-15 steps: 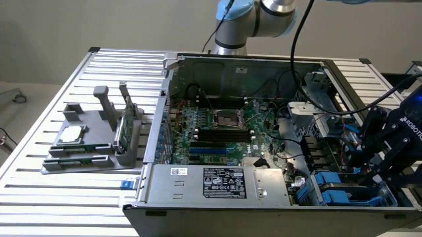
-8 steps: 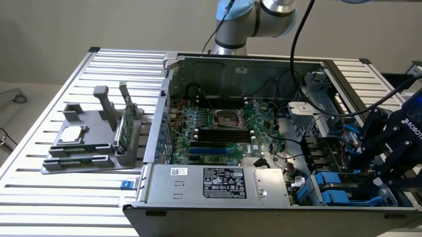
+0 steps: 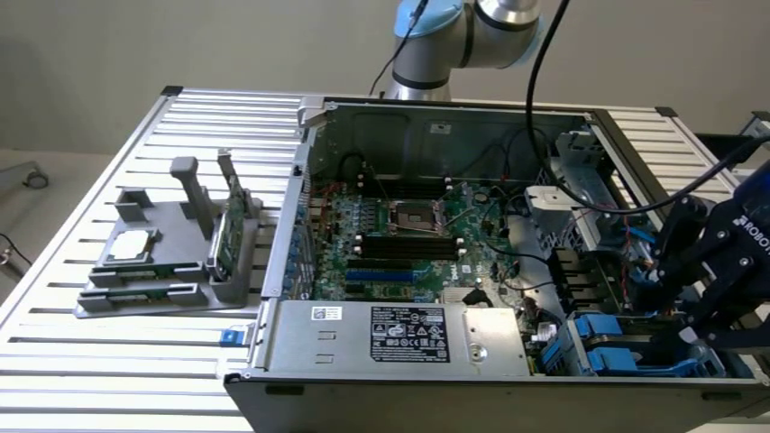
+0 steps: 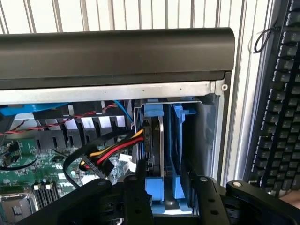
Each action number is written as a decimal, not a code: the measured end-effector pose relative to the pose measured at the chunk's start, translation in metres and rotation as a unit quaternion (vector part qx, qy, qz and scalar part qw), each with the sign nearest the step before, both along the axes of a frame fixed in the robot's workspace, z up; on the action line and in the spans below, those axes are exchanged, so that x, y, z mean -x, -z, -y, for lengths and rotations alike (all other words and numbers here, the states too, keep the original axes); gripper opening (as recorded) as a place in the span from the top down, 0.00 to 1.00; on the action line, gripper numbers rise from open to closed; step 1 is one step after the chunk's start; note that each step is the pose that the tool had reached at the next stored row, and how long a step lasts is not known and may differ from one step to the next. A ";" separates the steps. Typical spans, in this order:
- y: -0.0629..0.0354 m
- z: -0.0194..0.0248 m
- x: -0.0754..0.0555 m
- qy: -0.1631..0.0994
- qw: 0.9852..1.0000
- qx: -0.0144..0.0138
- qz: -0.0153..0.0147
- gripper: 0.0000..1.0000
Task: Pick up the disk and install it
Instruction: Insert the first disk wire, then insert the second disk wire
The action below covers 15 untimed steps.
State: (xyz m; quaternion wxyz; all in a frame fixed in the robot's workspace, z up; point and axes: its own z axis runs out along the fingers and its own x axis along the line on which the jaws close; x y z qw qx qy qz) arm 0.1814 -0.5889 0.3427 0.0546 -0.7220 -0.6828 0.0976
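Observation:
The disk point(image 4: 153, 140) stands on edge in the drive bay at the front corner of the open computer case point(image 3: 292, 180), at the exterior view's right. Its dark body and silver edge are framed by a blue carrier. My gripper point(image 4: 166, 182) is directly over it, its black fingers point(image 4: 136, 192) part open around the two sides of the blue frame. In the exterior view the gripper point(image 3: 701, 332) hangs low over that corner, and the arm hides most of the disk.
Red, yellow and black cables point(image 4: 112, 151) run close beside the bay. More blue carriers point(image 3: 601, 336) sit alongside. A grey stand point(image 3: 157, 271) at the exterior view's left holds a square chip point(image 3: 130, 245) and a green stick point(image 3: 229, 230). A keyboard point(image 4: 281, 93) lies outside the case.

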 end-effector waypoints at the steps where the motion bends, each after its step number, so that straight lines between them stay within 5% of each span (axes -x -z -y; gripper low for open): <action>1: -0.0015 0.0000 0.000 0.000 1.000 0.000 0.000 0.58; 15: -0.0021 0.0003 0.000 0.000 1.000 -0.001 0.000 0.58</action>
